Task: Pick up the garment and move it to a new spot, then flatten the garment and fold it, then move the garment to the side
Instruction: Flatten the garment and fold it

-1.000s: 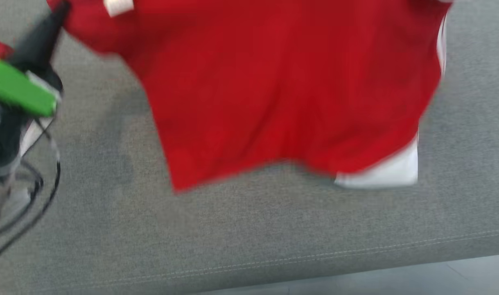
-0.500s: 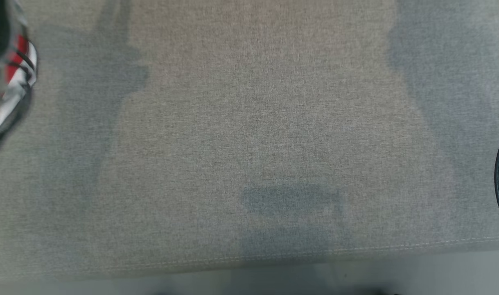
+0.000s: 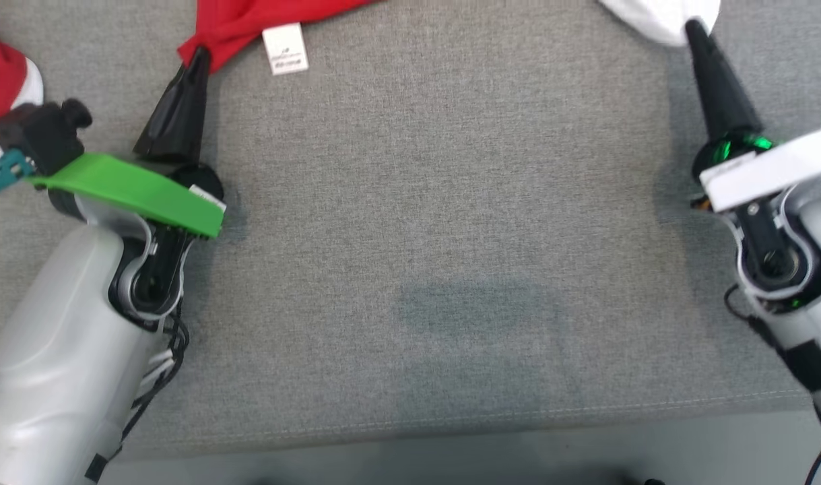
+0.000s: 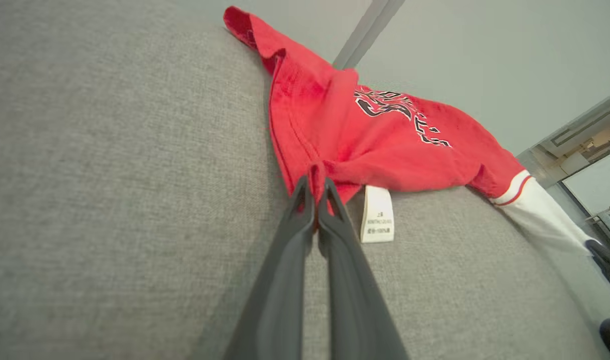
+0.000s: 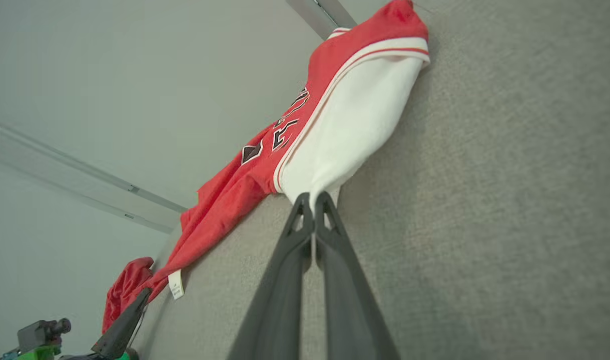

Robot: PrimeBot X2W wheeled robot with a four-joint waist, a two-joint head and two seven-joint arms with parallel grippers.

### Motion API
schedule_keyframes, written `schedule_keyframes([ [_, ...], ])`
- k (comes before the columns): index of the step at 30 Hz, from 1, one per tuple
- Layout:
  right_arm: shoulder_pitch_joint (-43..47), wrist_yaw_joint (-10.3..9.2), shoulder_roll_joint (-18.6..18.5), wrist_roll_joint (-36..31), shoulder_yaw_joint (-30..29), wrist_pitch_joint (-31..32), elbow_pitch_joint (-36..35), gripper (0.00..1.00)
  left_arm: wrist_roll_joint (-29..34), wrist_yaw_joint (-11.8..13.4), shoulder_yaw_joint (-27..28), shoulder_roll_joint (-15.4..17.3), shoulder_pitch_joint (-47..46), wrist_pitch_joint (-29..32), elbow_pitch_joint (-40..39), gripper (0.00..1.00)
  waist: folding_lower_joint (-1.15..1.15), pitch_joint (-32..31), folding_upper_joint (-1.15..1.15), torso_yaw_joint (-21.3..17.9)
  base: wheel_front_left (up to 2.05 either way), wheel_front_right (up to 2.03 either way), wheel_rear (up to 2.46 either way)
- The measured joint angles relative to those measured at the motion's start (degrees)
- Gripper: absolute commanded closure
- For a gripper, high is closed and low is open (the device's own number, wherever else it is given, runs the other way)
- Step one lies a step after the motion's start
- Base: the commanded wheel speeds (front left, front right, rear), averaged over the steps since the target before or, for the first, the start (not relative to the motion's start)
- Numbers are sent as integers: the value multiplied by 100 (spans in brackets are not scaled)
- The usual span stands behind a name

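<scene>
Head view puts the left gripper [image 3: 198,59] in the upper left of the frame, its two dark fingers pressed together on a red corner of the garment [image 3: 248,20], whose cloth runs off the top edge. A white care label [image 3: 285,48] lies on the grey upholstered surface [image 3: 410,202] just right of that pinch. At the upper right of the frame the right gripper [image 3: 692,30] is closed too, its tips nipping the white sleeve [image 3: 656,13] at the top edge. Another red fold with a white edge shows at the far left edge, beside the green bracket [image 3: 134,192] on the left wrist. A pale strip of floor [image 3: 450,465] runs along the bottom. In the left wrist view the fingers rise from the bottom centre and meet with a tuck of red cloth between the tips. The garment spreads from there toward the upper right, resting on the grey surface (its black-and-white lettering faces up), and the sleeve trails to the right edge. In the right wrist view the closed fingers hold the sleeve's end at mid-frame, and the red body stretches away to the lower left, where the label hangs.
</scene>
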Motion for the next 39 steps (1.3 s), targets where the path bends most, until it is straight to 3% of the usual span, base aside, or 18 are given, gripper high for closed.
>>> schedule_keyframes([
  [2, 271, 122, 18, -4, 53, 0, 3, 100, -64, -24, 96, -18, 155, 0, 74, 100, 0, -141, 0, -29, 0, 0, 0],
  [10, 969, 291, -29, -25, -35, 1, 7, 100, -290, -92, 198, -54, 670, 27, 271, 100, 0, -696, 0, -146, 0, 0, 0],
  [19, 1668, 469, -375, 141, -232, 1, -825, 100, -377, -146, 234, 137, 1234, 41, 229, 93, 0, -1431, 0, -184, 0, 0, 0],
  [33, 3301, 361, -1158, 410, 16, 210, -1335, 100, -487, -141, -123, 557, 2426, 448, -196, 90, -1, -2167, 0, -345, 0, 0, 0],
  [39, 3840, 313, -1501, 502, -29, 210, -1626, 100, -730, -16, -159, 655, 2959, 623, -565, 100, 0, -2200, 0, -385, 0, 0, 0],
])
